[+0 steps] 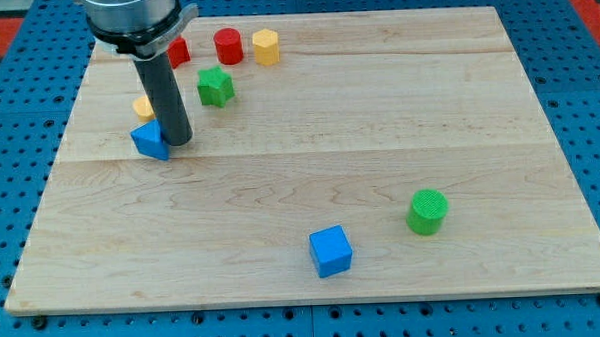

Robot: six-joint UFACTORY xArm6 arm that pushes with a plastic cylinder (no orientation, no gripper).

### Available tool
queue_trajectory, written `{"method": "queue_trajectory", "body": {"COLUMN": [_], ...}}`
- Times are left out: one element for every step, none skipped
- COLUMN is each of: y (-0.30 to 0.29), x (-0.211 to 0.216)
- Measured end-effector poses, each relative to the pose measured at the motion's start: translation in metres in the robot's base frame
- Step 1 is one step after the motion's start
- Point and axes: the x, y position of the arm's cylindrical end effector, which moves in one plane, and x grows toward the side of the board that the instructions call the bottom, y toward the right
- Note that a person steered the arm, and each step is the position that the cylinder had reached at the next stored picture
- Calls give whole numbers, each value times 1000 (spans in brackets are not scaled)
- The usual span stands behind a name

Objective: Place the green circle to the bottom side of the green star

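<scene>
The green circle (427, 211) is a short green cylinder at the view's lower right of the wooden board. The green star (215, 86) lies far from it, at the view's upper left. My tip (178, 142) is at the end of the dark rod, at the view's left, below and left of the green star. It touches the right side of a blue block (150, 140). The tip is far from the green circle.
A red circle (228, 46), a yellow block (266, 48) and a red block (178, 52) partly behind the rod sit near the top edge. A yellow block (143, 106) shows left of the rod. A blue cube (331, 250) lies near the bottom edge.
</scene>
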Motion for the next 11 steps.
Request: {"method": "queue_trajectory", "body": {"y": [44, 158, 293, 383, 399, 347, 292, 250, 212, 211, 184], "x": [6, 6, 10, 69, 133, 149, 118, 99, 83, 99, 102]}}
